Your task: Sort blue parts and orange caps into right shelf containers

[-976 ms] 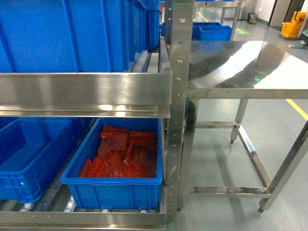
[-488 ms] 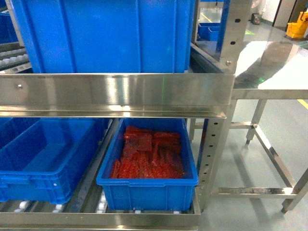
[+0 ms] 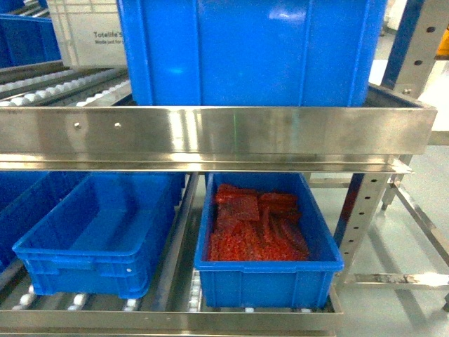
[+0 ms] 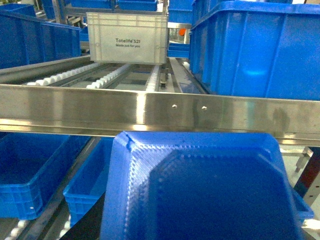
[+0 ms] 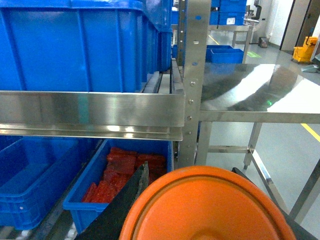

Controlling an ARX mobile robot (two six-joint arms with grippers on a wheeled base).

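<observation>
In the left wrist view a blue part [image 4: 200,190], a textured tray-like piece with cut corners, fills the lower frame. My left gripper [image 4: 200,222] is shut on it, and only one dark finger [image 4: 92,227] shows at its left edge. In the right wrist view a round orange cap [image 5: 207,210] sits between the two black fingers of my right gripper [image 5: 190,175], which is shut on it. Neither gripper appears in the head view. The right shelf [image 3: 210,130] is in front, with a blue crate [image 3: 266,288] of red-orange packets on its lower level.
An empty blue crate [image 3: 91,263] stands left of the filled one. A large blue crate [image 3: 252,49] sits on the upper rollers, with a white tote [image 4: 127,37] further back. A steel table [image 5: 260,95] stands right of the shelf post [image 5: 192,75].
The head view has swung left. The shelf and the red-filled crate slid rightward in the frame, and the steel table has mostly left the view.
</observation>
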